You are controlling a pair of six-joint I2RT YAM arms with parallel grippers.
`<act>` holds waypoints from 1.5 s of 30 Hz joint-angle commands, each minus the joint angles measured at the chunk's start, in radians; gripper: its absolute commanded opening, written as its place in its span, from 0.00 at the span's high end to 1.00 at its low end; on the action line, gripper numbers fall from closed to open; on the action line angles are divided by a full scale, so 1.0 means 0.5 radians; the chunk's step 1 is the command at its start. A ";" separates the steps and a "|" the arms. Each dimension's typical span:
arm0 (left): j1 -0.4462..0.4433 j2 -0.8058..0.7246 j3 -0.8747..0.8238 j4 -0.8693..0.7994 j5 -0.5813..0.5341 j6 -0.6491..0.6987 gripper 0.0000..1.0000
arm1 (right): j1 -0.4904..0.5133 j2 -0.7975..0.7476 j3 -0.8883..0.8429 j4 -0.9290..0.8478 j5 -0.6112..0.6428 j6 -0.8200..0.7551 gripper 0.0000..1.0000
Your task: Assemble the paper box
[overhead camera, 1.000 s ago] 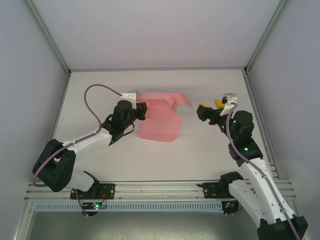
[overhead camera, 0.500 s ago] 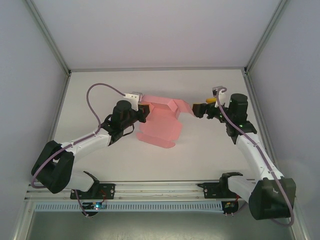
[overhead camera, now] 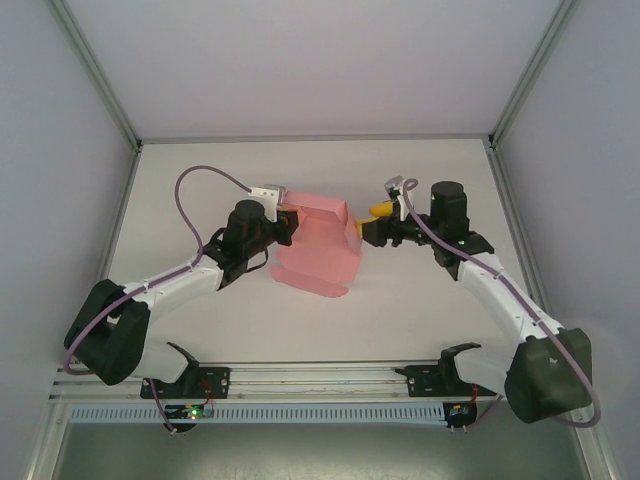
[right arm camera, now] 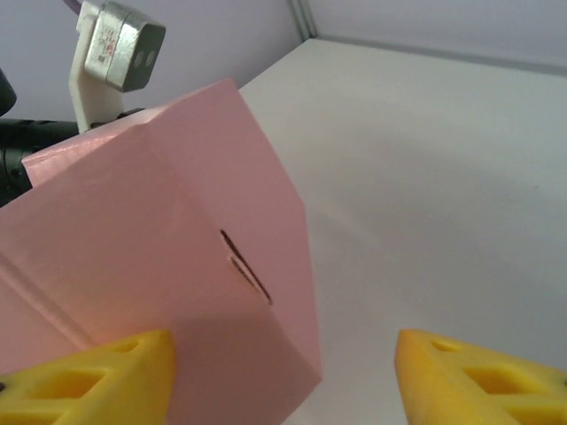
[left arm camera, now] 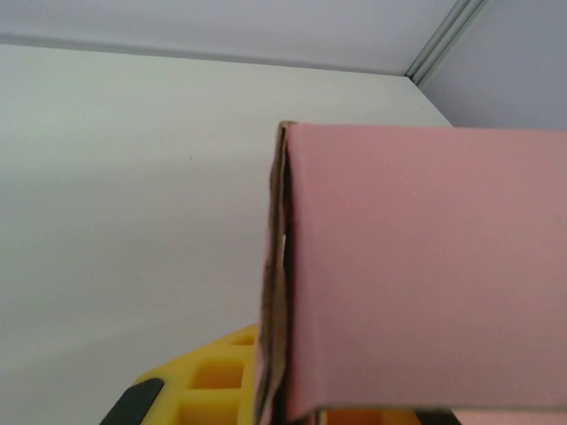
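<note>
The pink paper box (overhead camera: 315, 255) lies partly folded at mid-table, its panels raised. My left gripper (overhead camera: 287, 222) is shut on its upper left edge. In the left wrist view the card's folded edge (left arm camera: 283, 266) runs into my left gripper (left arm camera: 283, 409), beside a yellow finger (left arm camera: 199, 390). My right gripper (overhead camera: 372, 224) is at the box's right end. In the right wrist view a slotted pink flap (right arm camera: 177, 257) pokes between the spread yellow fingertips (right arm camera: 97, 376) of my right gripper (right arm camera: 283, 381). It lies against the left one and well apart from the right one.
The white table (overhead camera: 420, 310) is walled on three sides, with aluminium posts at the back corners (overhead camera: 492, 140). A metal rail (overhead camera: 320, 375) runs along the near edge by the arm bases. The left arm's wrist camera (right arm camera: 115, 40) sits just behind the box.
My right arm has swung left from the table's right side up to the box's right end. The spread right-hand flaps have folded in. The left gripper kept its hold.
</note>
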 commanded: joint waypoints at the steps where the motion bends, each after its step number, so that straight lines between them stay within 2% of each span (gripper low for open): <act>1: 0.020 0.002 0.058 0.005 -0.024 0.030 1.00 | 0.066 0.049 0.084 -0.048 -0.073 -0.080 0.36; 8: 0.020 0.009 0.060 -0.006 -0.032 0.027 1.00 | 0.184 0.099 0.121 -0.047 0.040 -0.116 0.40; 14: 0.019 0.017 0.070 -0.024 -0.024 0.032 1.00 | 0.294 0.118 0.140 -0.049 0.278 -0.166 0.38; 20: 0.020 0.017 0.070 -0.049 -0.075 0.028 1.00 | 0.358 0.127 0.155 -0.041 0.411 -0.189 0.38; 28: 0.021 0.039 0.091 -0.098 -0.117 0.031 1.00 | 0.423 0.092 0.135 -0.067 0.332 -0.273 0.38; 35: 0.021 0.033 0.103 -0.095 -0.057 0.024 1.00 | 0.450 0.093 0.137 -0.062 0.398 -0.303 0.38; 45: 0.019 0.036 0.143 -0.151 -0.007 -0.010 1.00 | 0.629 0.206 0.186 0.005 0.890 -0.346 0.37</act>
